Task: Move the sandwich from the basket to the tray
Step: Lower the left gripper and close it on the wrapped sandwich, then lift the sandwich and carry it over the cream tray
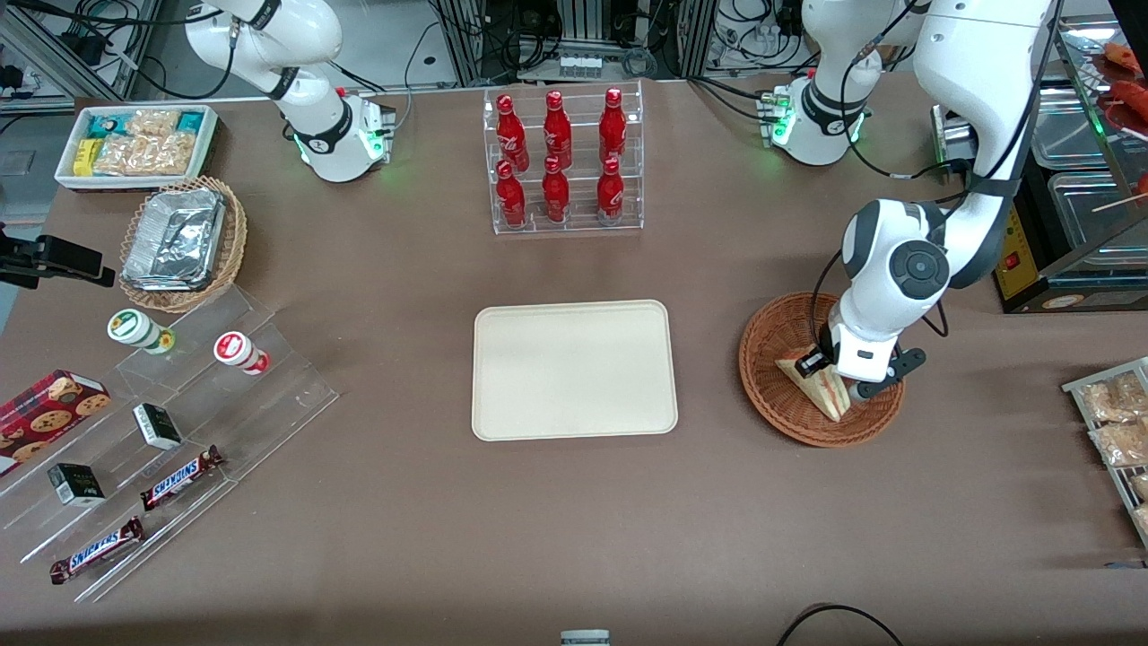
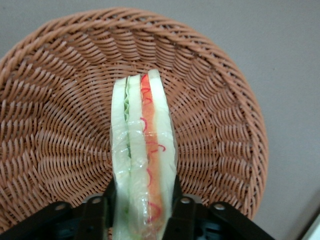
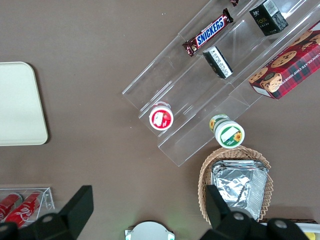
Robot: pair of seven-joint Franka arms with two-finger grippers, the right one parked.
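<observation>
Clamping the sandwich [image 2: 142, 155] between both fingers, the gripper [image 2: 142, 202] sits inside the basket [image 2: 55, 125]; the tray [image 1: 574, 370] lies bare.

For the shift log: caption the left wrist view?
Gripper clamps the sandwich edge-up over the wicker basket.
</observation>
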